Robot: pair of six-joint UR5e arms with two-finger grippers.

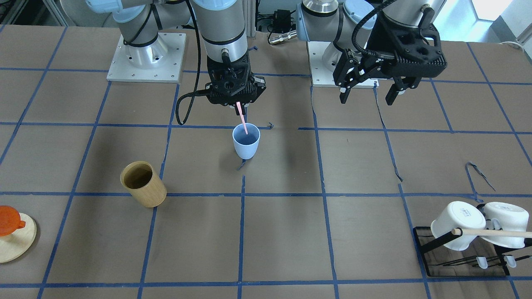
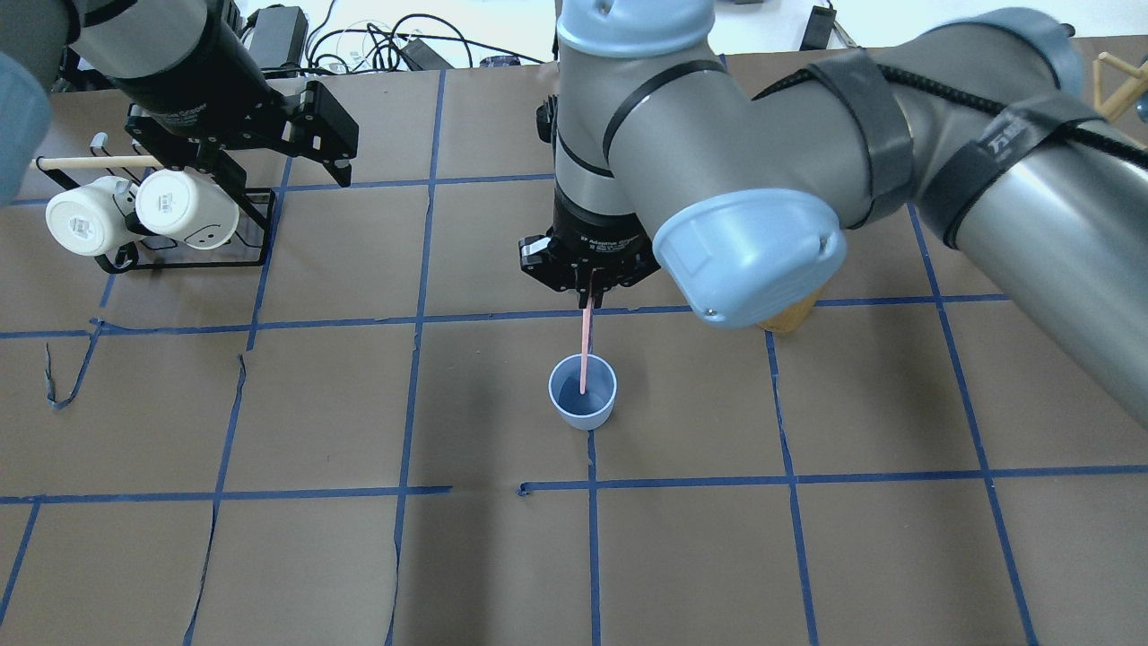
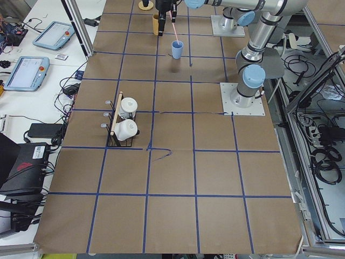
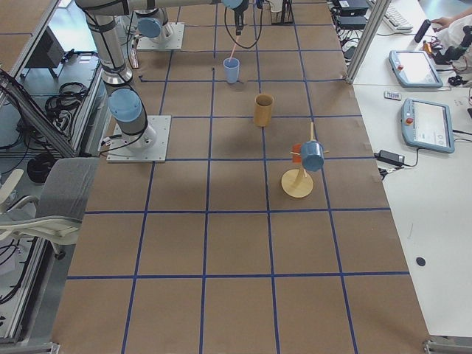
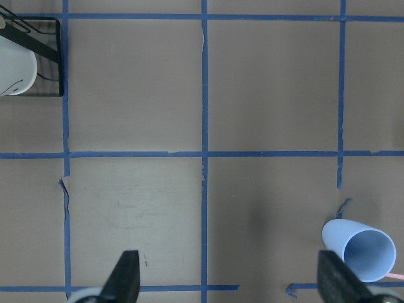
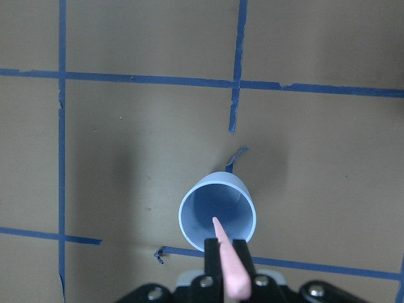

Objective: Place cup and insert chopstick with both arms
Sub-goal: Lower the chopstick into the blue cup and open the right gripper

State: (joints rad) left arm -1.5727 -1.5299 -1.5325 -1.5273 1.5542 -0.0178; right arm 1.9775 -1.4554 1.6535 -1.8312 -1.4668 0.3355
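The light-blue cup (image 1: 246, 143) stands upright near the table's middle, and also shows in the overhead view (image 2: 583, 408) and the right wrist view (image 6: 218, 211). My right gripper (image 1: 240, 109) is straight above it and is shut on one pale-pink chopstick (image 1: 242, 119). The chopstick hangs nearly upright, and its lower tip (image 2: 583, 388) is within the cup's mouth. My left gripper (image 1: 368, 99) is open and empty. It hovers well off to the cup's side, and its two fingers (image 5: 126, 281) frame bare table with the cup (image 5: 361, 249) beside one of them.
A tan bamboo cylinder (image 1: 143, 185) stands on the far side of the cup from my left gripper. A black rack (image 1: 424, 245) holds two white mugs (image 1: 457, 226) and a long wooden rod (image 1: 494, 233). A wooden stand with an orange cup (image 1: 9, 222) sits well in from the table's edge.
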